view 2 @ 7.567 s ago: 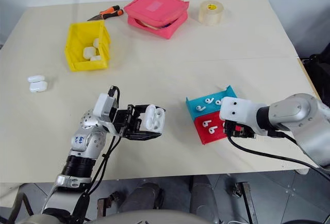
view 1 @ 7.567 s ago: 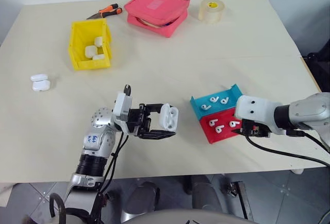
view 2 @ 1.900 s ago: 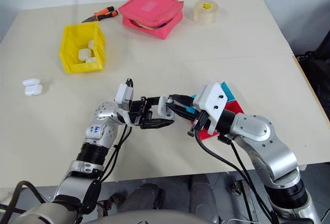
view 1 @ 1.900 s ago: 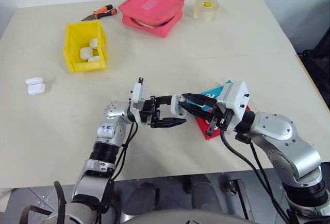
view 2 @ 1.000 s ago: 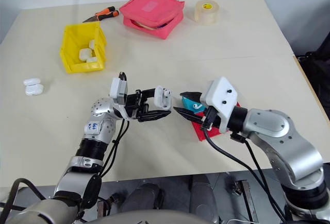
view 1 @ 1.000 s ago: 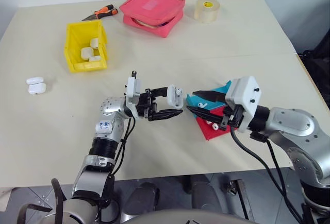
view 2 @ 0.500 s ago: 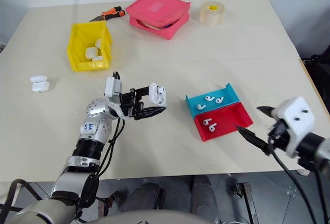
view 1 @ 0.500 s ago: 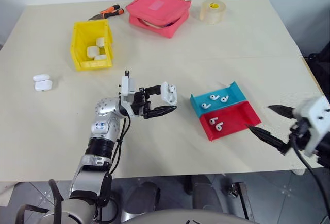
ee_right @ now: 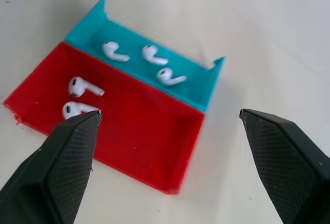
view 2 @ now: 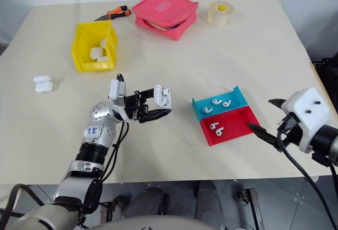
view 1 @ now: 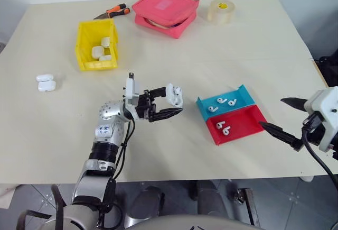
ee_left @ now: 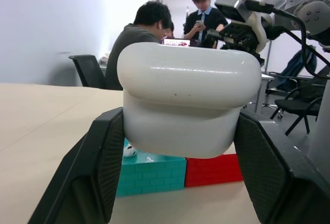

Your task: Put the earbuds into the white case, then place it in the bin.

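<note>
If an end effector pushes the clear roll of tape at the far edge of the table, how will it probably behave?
The translucent beige ring-shaped roll of tape lies flat on the cream table, so it would probably slide, not roll. Its ring shape suggests it is rigid. If tipped onto its rim, it could roll away.

Cream table, grey tiled floor, black office chairs, seated people behind

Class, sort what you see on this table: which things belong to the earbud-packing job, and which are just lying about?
Job:
white case in the left gripper
earbuds
blue tray
red tray
yellow bin
right gripper, open

Lying about:
pink zip pouch
tape roll
orange-handled pliers
</note>
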Action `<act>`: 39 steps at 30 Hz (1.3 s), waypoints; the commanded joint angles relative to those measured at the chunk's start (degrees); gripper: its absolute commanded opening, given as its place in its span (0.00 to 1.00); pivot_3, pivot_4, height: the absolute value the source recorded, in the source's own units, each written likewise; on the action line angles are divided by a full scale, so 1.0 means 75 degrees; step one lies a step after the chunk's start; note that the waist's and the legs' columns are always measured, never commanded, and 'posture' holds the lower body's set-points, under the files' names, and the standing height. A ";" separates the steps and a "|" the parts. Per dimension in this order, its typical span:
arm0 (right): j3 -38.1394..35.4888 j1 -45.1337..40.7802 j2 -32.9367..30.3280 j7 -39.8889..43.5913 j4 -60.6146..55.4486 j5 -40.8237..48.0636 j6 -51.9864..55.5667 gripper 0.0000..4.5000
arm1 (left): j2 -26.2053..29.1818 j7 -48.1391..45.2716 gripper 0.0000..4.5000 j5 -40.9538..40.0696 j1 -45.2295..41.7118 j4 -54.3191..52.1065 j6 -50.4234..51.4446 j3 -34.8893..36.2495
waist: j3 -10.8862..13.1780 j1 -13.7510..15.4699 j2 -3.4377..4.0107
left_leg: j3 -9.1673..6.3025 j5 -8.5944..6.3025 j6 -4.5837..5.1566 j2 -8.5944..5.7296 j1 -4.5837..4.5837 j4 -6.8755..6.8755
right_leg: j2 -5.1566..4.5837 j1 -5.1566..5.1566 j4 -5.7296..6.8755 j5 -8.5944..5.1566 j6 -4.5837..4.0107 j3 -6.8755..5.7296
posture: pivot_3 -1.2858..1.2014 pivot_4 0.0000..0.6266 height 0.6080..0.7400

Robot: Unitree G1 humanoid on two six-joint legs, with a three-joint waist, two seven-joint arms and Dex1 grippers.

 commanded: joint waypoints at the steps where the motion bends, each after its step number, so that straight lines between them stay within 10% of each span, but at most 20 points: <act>1: 0.0994 -0.1156 -0.0388 -0.0177 0.0254 0.0149 0.0617 0.86 | -0.0088 0.0121 0.62 -0.0059 0.0152 -0.0442 -0.0108 -0.0016 | 0.0001 -0.0002 -0.0002 | 0.0001 0.0000 0.0000 0.0005 0.0001 0.0002 | 0.0001 0.0002 -0.0003 0.0000 -0.0001 0.0000 | 0.52 0.24 1.00; 3: 0.2062 -0.2259 -0.0579 -0.0009 0.0625 -0.0040 0.0831 0.71 | -0.0126 0.0238 0.62 -0.0057 0.0319 -0.0655 -0.0094 -0.0032 | 0.0001 -0.0008 -0.0002 | -0.0001 0.0000 -0.0001 0.0014 -0.0005 0.0000 | -0.0001 -0.0004 -0.0005 0.0002 -0.0004 -0.0003 | 0.52 0.24 1.00; 20: 0.6669 -0.6588 -0.0018 0.1903 0.3981 -0.2675 -0.0020 0.51 | -0.0191 0.0888 0.62 -0.0102 0.1121 -0.1722 0.0019 -0.0226 | 0.0002 -0.0048 -0.0003 | 0.0021 -0.0001 -0.0002 0.0014 -0.0021 -0.0003 | 0.0004 -0.0016 -0.0016 0.0004 -0.0006 -0.0021 | 0.52 0.24 1.00; 39: 0.7578 -0.7630 0.1351 0.3131 0.5869 -0.4444 -0.0870 0.51 | -0.0110 0.1064 0.62 -0.0135 0.1421 -0.2100 0.0033 -0.0309 | 0.0002 -0.0154 -0.0003 | 0.0033 -0.0001 -0.0002 0.0011 -0.0023 -0.0001 | 0.0004 -0.0022 -0.0014 0.0004 -0.0008 -0.0024 | 0.52 0.24 1.00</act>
